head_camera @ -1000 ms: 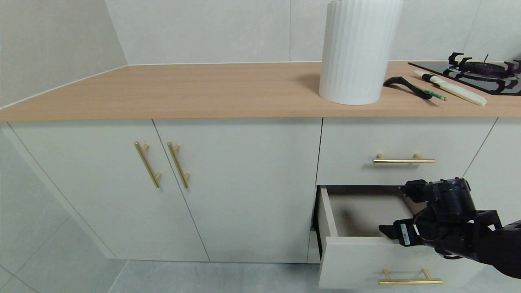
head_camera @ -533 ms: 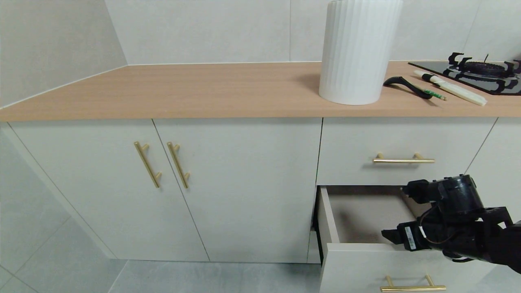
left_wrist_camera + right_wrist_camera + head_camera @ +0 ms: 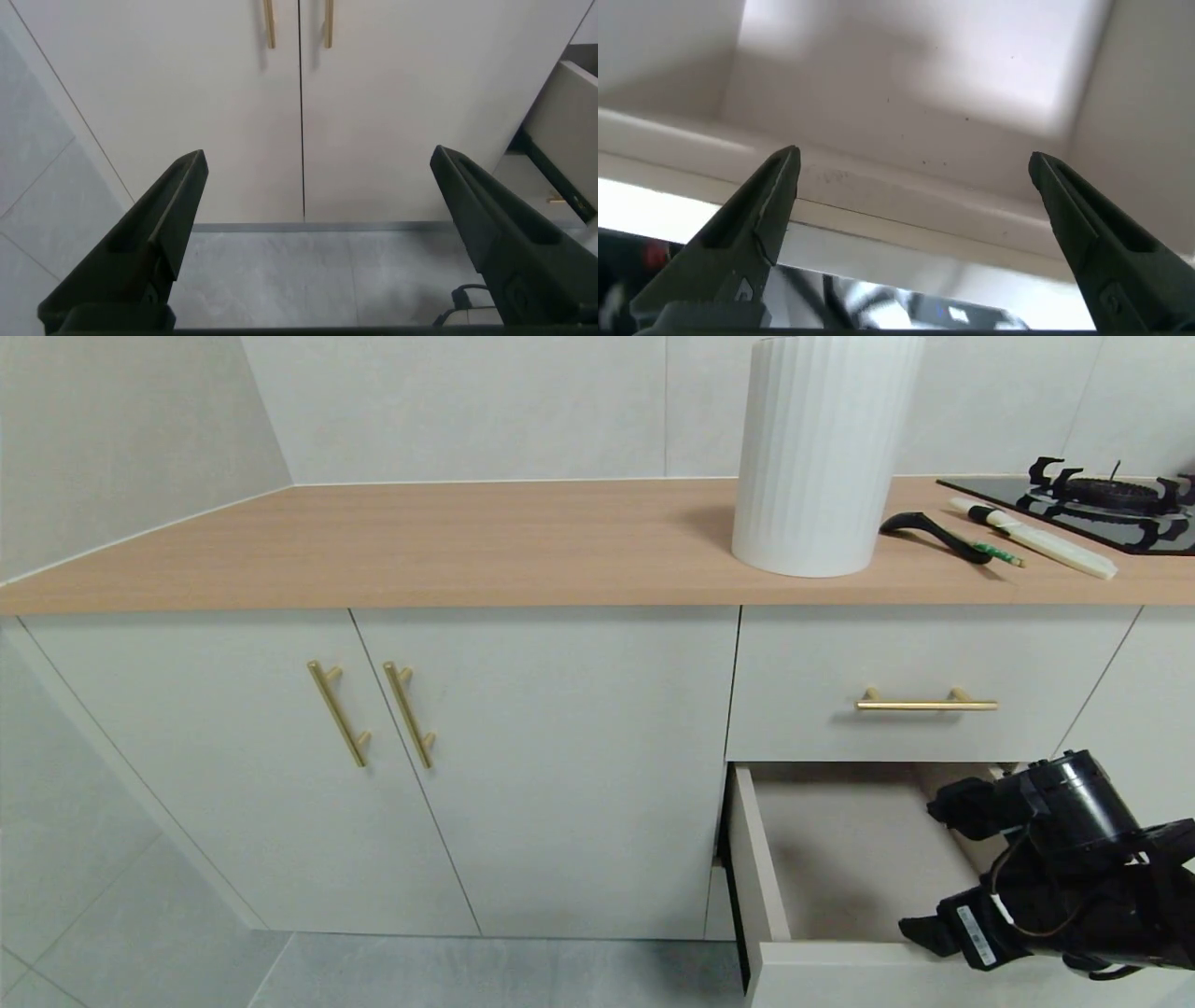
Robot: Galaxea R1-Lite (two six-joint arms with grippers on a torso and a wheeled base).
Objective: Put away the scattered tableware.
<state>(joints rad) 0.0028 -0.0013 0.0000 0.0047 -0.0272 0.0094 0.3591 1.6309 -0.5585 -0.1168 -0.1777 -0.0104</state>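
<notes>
Where the lower drawer [image 3: 754, 849] stands open beneath the counter [image 3: 420, 541], it serves as the reference for every position below. The right tool [image 3: 929, 868] sits at the front right corner of this drawer with its fingers spread wide. One finger [image 3: 962, 800] is over the drawer interior and the other [image 3: 938, 933] is at the top edge of the drawer front; contact with that edge cannot be confirmed. The scattered tableware lies on the counter, above the drawer and toward its right side. It consists of a black-handled utensil [image 3: 934, 535], a slim green-tipped piece [image 3: 999, 555] just beside it, and a long cream-coloured utensil [image 3: 1036, 539] with a dark band near one end. A tall white ribbed canister [image 3: 814, 457] stands upright on the counter above the drawer's left half, near the black-handled utensil. A closed upper drawer with a brass handle [image 3: 926, 705] sits directly above the open drawer. A gas hob [image 3: 1111, 499] lies above and to the right of the drawer, past the tableware. The left tool [image 3: 316, 161] is also spread, and faces the two closed cabinet doors [image 3: 301, 112] to the left of the drawer, over the tiled floor [image 3: 308, 271].
</notes>
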